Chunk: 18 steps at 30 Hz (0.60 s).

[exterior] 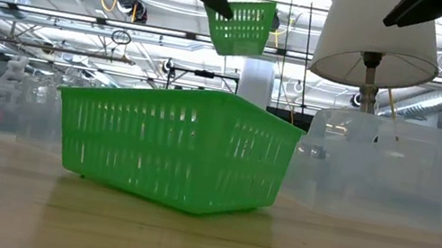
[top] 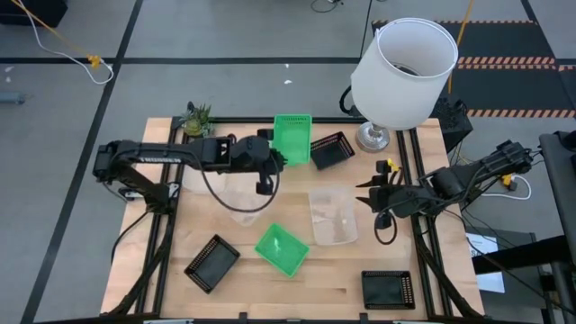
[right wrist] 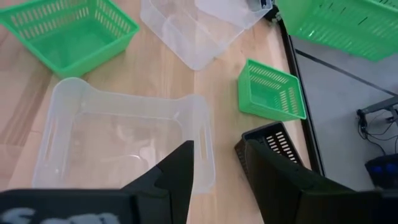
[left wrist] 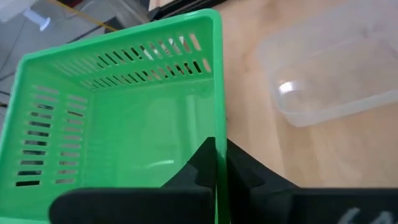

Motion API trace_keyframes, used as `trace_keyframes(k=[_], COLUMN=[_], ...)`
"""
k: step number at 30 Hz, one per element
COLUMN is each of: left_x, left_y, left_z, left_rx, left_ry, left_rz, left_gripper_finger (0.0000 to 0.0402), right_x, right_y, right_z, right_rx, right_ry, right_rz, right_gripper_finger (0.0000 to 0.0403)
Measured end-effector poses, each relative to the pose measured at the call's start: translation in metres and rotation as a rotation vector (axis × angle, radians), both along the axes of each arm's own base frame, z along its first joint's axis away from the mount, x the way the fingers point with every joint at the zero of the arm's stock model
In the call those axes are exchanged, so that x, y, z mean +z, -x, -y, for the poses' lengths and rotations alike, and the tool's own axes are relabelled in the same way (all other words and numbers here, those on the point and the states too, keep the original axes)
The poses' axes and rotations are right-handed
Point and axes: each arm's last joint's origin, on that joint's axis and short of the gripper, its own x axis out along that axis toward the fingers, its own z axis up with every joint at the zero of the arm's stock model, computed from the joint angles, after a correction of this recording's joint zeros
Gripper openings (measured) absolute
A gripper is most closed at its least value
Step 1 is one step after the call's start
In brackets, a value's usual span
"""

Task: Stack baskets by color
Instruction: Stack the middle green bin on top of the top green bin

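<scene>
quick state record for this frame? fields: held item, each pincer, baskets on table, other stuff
held item: green basket, lifted off the table, wall pinched by the left pincer
left pincer: shut on the basket wall, over the table's far middle
right pincer: open, empty, just beside the near rim of a clear basket
green on table: two, one near the front middle, one at the far edge beside a black basket
black on table: three
clear on table: second one left of the first
other: white lampshade, potted plant
stacking: none stacked yet
</scene>
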Motion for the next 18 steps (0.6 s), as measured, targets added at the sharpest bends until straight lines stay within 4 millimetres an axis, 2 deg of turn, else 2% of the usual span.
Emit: trace_keyframes(k=[9, 18], left_x=[-0.004, -0.034], left_y=[0.001, 0.005], left_z=[-0.016, -0.034], left_rx=[0.008, 0.019], left_ry=[0.027, 0.043], left_rz=[-0.004, -0.034], left_gripper_finger=[0.0011, 0.0010], right_x=[0.000, 0.000], right_y=[0.001, 0.001], right_z=[0.000, 0.000], right_rx=[0.000, 0.000], right_ry=[-0.001, 0.000], right_rz=[0.002, 0.002], right_gripper_finger=[0.0139, 0.0139])
